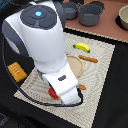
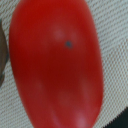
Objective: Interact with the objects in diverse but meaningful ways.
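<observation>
The oval red tomato-like fruit (image 2: 55,65) fills the wrist view, lying on the woven mat. In the exterior view only a red sliver of it (image 1: 52,92) shows beside the white hand. My gripper (image 1: 64,96) is low over the mat right at the fruit; its fingers are hidden under the hand and do not show in the wrist view. The golden-orange bread loaf (image 1: 17,71) lies at the mat's edge on the exterior view's left. The yellow banana (image 1: 81,47) lies on the far part of the mat. The cube carton is out of view.
A beige woven mat (image 1: 102,65) covers the dark table. A round wooden plate (image 1: 76,65) sits mid-mat, a wooden-handled utensil (image 1: 88,58) beyond it, another handle (image 1: 81,87) near the hand. Grey pots (image 1: 90,14) and a bowl (image 1: 123,17) stand at the back.
</observation>
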